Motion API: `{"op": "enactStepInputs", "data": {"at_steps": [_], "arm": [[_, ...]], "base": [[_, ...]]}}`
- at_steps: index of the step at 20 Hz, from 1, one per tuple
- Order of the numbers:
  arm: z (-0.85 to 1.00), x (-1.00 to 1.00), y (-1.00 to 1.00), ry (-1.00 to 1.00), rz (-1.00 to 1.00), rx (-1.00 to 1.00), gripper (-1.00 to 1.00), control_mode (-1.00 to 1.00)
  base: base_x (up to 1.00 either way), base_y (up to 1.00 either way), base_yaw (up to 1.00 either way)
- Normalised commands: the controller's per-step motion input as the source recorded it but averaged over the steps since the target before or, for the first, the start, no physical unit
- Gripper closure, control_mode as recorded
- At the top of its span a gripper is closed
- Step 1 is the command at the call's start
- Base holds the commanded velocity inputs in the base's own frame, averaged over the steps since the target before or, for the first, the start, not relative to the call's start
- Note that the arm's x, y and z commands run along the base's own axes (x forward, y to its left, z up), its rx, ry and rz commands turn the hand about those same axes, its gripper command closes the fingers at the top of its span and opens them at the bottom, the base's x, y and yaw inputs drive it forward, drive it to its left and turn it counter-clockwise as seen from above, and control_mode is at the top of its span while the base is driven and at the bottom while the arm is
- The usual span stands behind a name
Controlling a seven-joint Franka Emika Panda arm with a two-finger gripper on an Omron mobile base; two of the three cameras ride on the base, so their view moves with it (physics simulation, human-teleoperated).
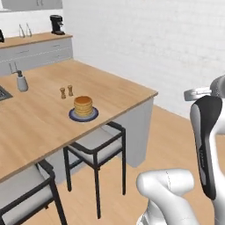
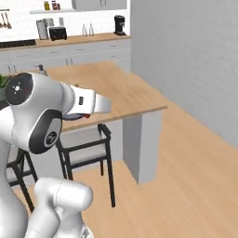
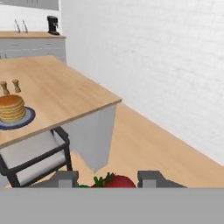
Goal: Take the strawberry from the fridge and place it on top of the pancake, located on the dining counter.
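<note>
Down at the bottom of the hand view, my gripper (image 3: 108,179) is closing its two dark tips on the strawberry (image 3: 117,181), a red berry with green leaves, pinched between them and held in the air off the counter's corner. Neither base view is giving me that detail: in the right base view my white forearm is stretching across in front of the counter edge and is hiding the plate, with just a sliver of blue-grey rim and something red peeking out under it.

The left base view is giving the clearest look at the pancake (image 1: 83,106), a golden stack sitting on its dark plate (image 1: 83,115) on the dining counter (image 1: 44,114), near the counter's front edge. Two small brown shakers (image 1: 66,92) are standing just behind the plate, and a grey dispenser (image 1: 21,82) is standing further back beside the corner of the sink (image 1: 3,93).

Black-framed stools (image 1: 96,147) are tucking under the counter's edge, below the plate. On the wall counter (image 2: 69,42) at the back, a black coffee machine (image 2: 120,25) and a toaster (image 2: 57,32) are sitting. A white brick wall is running along the right.

No writing is showing legibly anywhere.
</note>
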Motion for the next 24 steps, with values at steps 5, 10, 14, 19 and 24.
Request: {"op": "enactStepInputs", "data": {"at_steps": [5,10,14,19,24], "arm": [[0.0,0.0,0.0,0.0,0.0,0.0,1.0,1.0],[0.0,0.0,0.0,0.0,0.0,0.0,1.0,1.0],[0.0,0.0,0.0,0.0,0.0,0.0,1.0,1.0],[0.0,0.0,0.0,0.0,0.0,0.0,1.0,1.0],[0.0,0.0,0.0,0.0,0.0,0.0,1.0,1.0]], "base": [[0.11,-0.33,0.45],[0.37,-0.25,0.43],[0.46,-0.51,0.27],[0.41,-0.42,0.25],[0.38,-0.08,0.26]]}}
